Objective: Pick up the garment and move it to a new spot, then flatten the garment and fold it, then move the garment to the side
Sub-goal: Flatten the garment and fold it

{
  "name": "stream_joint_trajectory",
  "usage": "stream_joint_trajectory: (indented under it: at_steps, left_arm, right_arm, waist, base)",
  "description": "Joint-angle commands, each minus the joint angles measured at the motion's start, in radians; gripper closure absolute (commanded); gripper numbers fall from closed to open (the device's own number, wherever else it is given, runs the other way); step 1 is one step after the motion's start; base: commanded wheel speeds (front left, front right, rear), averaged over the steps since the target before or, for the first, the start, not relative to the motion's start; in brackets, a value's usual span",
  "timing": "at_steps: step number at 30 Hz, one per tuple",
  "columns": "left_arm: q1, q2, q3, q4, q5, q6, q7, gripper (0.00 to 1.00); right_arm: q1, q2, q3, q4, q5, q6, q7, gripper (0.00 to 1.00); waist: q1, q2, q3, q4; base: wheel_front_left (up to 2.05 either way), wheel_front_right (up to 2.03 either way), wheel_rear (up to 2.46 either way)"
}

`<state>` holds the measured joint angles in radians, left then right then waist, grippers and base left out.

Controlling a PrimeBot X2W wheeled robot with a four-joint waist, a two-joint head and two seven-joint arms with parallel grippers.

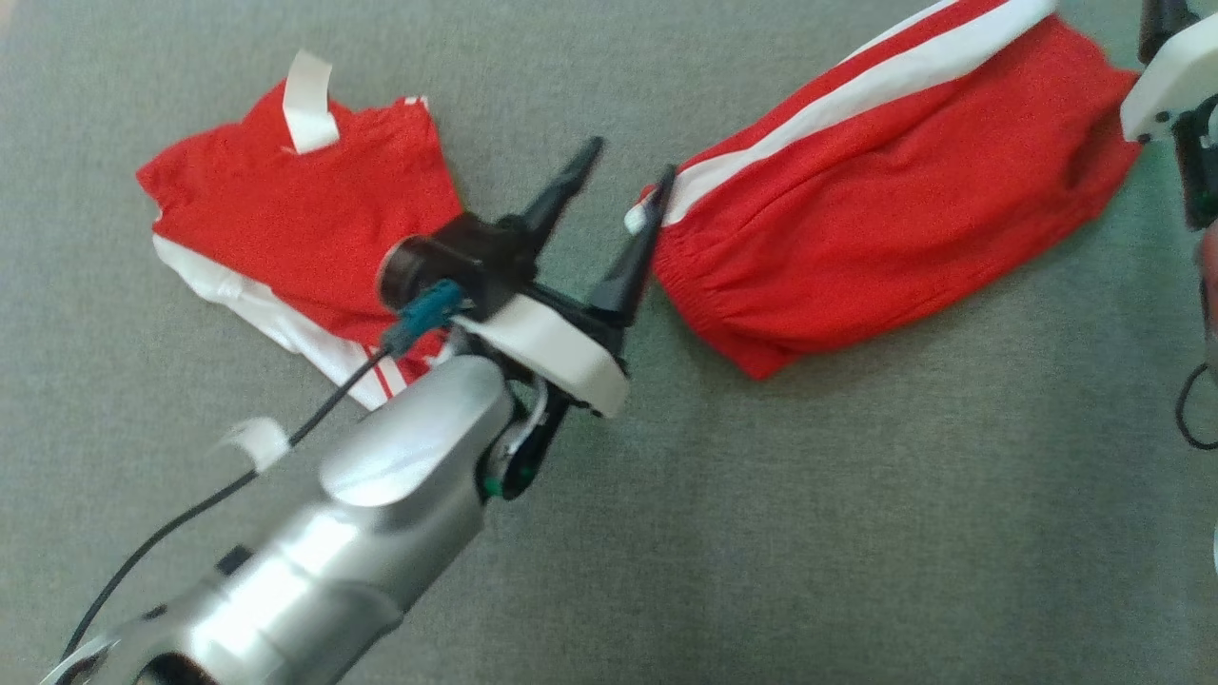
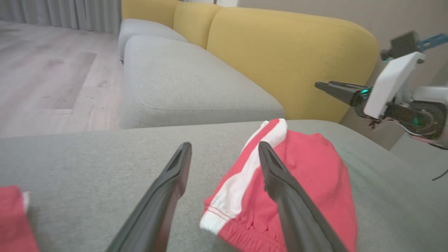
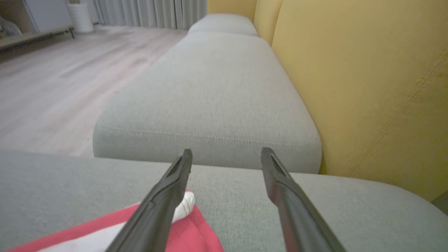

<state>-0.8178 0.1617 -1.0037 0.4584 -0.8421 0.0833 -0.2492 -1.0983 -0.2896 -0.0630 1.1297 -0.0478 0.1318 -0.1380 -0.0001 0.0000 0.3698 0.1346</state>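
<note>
progress: shorts (image 1: pixel 885 190) look folded on sofa (image 1: pixel 856 495); shift aside likely pending | left end effector (image 1: pixel 632 158) open, empty | right end effector (image 3: pixel 227 150) open, empty

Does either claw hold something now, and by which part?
Nothing is held. The left claw and right claw stand open, one at each end of the red fabric garment with white stripes.

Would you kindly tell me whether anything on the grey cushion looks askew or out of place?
Yes. The red piece on the left lies in an uneven fold, its white strip sticking out past the top edge. The red striped garment lies slantwise and rumpled, not flat, by the open left tool.
</note>
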Motion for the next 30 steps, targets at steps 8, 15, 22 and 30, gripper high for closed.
stream_joint_trajectory:
  at_steps: [8,15,22,30]
  left_arm:
    - [0.087,0.115,0.21,-0.129,0.053,0.086,-0.012,0.0]
    - [0.214,0.165,0.338,-0.198,0.148,0.139,-0.012,0.0]
    - [0.375,0.167,0.38,-0.204,0.234,0.158,-0.012,0.0]
    - [0.514,0.132,0.412,-0.184,0.309,0.168,-0.013,0.0]
  right_arm:
    - [0.09,0.04,0.06,-0.095,0.148,-0.001,-0.11,0.0]
    - [0.308,0.056,0.142,-0.328,0.311,-0.001,-0.122,0.0]
    - [0.608,0.1,0.152,-0.583,0.352,-0.001,-0.122,0.0]
    - [0.861,0.196,0.125,-0.757,0.279,-0.001,-0.095,0.0]
  waist:
    - [0.0001,0.0,-0.15,-0.071]
    - [0.0001,0.0,-0.236,-0.118]
    - [0.0001,0.0,-0.287,-0.152]
    - [0.0001,0.0,-0.3,-0.176]
  base:
    - [0.0,0.0,0.0]
    - [0.0,0.0,0.0]
    - [0.0,0.0,0.0]
    - [0.0,0.0,0.0]
